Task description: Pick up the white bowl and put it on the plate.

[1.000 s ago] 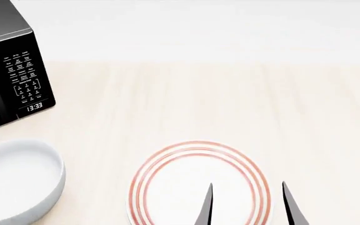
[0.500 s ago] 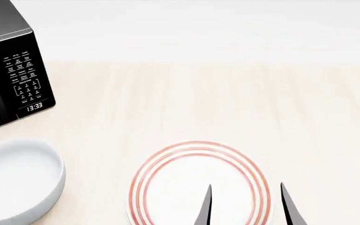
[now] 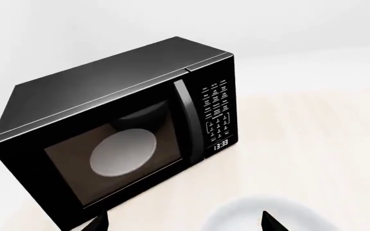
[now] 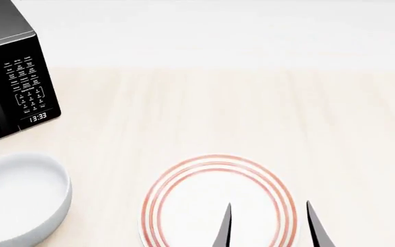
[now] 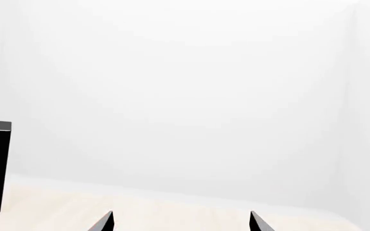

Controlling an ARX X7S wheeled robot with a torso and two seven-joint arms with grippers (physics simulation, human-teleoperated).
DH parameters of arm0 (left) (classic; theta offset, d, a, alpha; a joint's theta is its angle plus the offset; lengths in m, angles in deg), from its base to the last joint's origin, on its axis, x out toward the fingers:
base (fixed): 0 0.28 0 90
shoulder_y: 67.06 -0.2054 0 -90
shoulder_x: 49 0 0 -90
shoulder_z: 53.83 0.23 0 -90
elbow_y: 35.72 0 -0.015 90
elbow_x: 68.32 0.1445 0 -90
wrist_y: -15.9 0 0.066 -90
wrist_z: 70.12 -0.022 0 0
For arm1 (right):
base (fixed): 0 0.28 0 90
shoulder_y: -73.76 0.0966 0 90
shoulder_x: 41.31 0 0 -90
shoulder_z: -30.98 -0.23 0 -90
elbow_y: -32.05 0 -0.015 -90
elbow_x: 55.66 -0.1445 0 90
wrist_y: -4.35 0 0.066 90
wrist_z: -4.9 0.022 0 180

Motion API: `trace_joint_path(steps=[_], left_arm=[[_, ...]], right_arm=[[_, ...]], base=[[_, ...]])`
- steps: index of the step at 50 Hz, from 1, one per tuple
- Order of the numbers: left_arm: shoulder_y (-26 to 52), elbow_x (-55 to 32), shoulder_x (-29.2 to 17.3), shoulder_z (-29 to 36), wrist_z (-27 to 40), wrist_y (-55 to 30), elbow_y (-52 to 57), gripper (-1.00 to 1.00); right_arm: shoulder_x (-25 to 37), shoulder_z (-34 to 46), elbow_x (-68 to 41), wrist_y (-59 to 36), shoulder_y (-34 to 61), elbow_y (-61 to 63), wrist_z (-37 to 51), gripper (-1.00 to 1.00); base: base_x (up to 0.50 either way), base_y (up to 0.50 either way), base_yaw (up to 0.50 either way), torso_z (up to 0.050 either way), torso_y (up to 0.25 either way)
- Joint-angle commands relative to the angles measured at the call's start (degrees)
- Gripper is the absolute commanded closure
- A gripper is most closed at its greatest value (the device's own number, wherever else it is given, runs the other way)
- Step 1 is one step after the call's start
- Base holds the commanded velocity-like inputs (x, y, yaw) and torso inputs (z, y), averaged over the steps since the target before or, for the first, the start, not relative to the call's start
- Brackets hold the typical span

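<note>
Head view: the white bowl (image 4: 18, 198) sits on the counter (image 4: 252, 113) at near left, apart from the plate (image 4: 218, 198) at near centre. The black microwave (image 4: 12, 72) stands behind the bowl. The right gripper (image 4: 269, 226), open and empty, hovers over the plate. The left gripper (image 3: 185, 222) is open off to the left of the bowl, out of this view. Bare counter extends rightward.

The white bowl (image 4: 16, 198) sits upright on the pale wooden table at the near left, deep, glossy and plain, empty inside, its near edge cut off by the head view. The plate (image 4: 183, 206) lies flat to its right, apart from it, a shallow white round with thin red rings around the rim. Nothing rests on the plate, and its near side runs out of view.
</note>
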Motion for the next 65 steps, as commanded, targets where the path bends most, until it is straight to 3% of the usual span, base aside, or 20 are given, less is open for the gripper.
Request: trace_joint_path(steps=[1,30,65], left_arm=[[-0.71,-1.21,1.87,-2.77,-0.39,1.24,-2.42,-1.0],[-1.07,-5.4,2.5,-7.14,5.17,6.74,-11.16,-1.0],[-2.92,-10.36,4.35,-7.77,11.05,12.22,-19.95,-1.0]], right_arm=[[-0.87,-0.98,1.26,-0.2,0.03,-0.06,-0.89,-1.0],[-0.07,-0.38,0.72,0.17,0.24,-0.24,-0.11,-1.0],[1.2,0.69,0.31,0.18,0.64,-0.32,1.4,-1.0]], base=[[0.0,0.0,0.0,0.0,0.0],[0.0,0.0,0.0,0.0,0.0],[0.0,0.0,0.0,0.0,0.0]])
